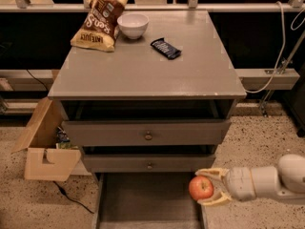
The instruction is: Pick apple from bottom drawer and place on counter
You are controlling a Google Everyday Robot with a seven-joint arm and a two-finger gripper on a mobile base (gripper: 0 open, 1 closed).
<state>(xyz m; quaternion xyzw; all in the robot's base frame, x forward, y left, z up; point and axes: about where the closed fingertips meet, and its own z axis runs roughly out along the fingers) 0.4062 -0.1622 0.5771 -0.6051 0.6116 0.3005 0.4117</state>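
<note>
The red apple [200, 188] with yellowish patches sits between the fingers of my gripper [208, 187], which is shut on it. The gripper reaches in from the lower right and holds the apple above the right edge of the open bottom drawer [147, 199], a deep grey tray with a flat floor. The counter [143, 66] is the broad grey cabinet top, well above and to the left of the gripper.
On the counter stand a chip bag [97, 20], a white bowl [133, 25] and a dark snack bar [166, 48]. Two upper drawers [147, 135] with brass knobs are slightly pulled out. An open cardboard box [45, 147] sits on the floor at left.
</note>
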